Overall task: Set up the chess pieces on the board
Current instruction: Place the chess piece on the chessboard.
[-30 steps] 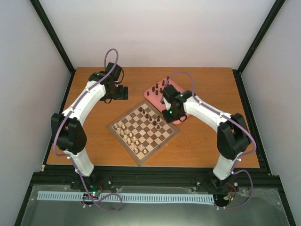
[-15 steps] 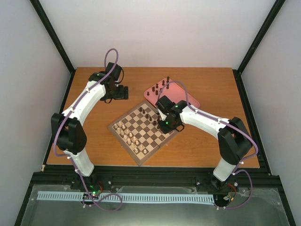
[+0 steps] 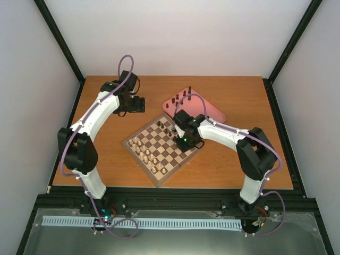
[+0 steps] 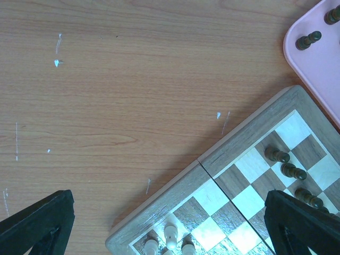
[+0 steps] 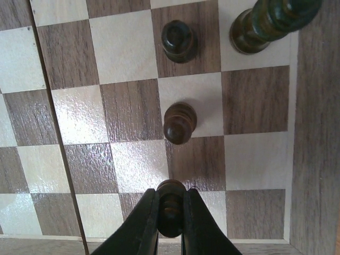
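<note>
Two arms: the left arm reaches to the far left part of the table; the right arm bends in over the right corner of the board.
Right gripper: clenched on one dark chess piece, a finger on each side of its rounded top.
Held piece, position: over the row of squares next to the board's brown border, in line with two dark pawns that stand in the same file. The right wrist view does not show whether its base touches the board, nor which square lies under it.
Left gripper: released, jaws spread wide, nothing between them. It hangs over bare wood just beside the board's far left edge.
Chess pieces on the board: a group of dark men stands upright along the far right side; three of them show in a line in the left wrist view. A taller dark piece stands in the border row.
Chess pieces off the board: several dark men stand upright on the pink tray, which lies just beyond the board's far corner.
Pale chessmen: two rows along the near left side.
</note>
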Robot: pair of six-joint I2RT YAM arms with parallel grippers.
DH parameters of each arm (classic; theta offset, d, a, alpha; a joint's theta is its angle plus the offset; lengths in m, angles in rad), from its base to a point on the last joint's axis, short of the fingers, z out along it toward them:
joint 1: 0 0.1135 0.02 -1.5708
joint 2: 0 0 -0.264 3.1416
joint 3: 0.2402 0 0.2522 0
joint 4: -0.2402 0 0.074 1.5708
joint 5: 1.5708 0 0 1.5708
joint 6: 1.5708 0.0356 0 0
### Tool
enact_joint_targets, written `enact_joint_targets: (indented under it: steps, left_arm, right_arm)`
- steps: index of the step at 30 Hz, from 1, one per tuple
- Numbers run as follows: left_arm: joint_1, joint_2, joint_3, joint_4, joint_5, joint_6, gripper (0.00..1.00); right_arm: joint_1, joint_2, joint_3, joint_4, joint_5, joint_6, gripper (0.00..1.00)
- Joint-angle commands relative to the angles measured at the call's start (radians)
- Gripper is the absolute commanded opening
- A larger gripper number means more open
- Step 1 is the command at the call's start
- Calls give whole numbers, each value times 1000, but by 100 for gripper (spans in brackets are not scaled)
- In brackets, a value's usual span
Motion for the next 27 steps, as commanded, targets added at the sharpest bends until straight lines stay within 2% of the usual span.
enact_joint_targets:
  steps: [1, 23, 27]
  left_arm:
    - [7, -26, 0, 8, -9, 17, 100]
    - [7, -23, 0, 7, -10, 17, 100]
    - [7, -21, 1, 6, -5, 15, 100]
  right_arm:
    - [8, 24, 29, 15, -17, -22, 5]
    - [7, 69, 60, -18, 33, -9, 8]
    - [7, 76, 60, -19, 40, -3, 14]
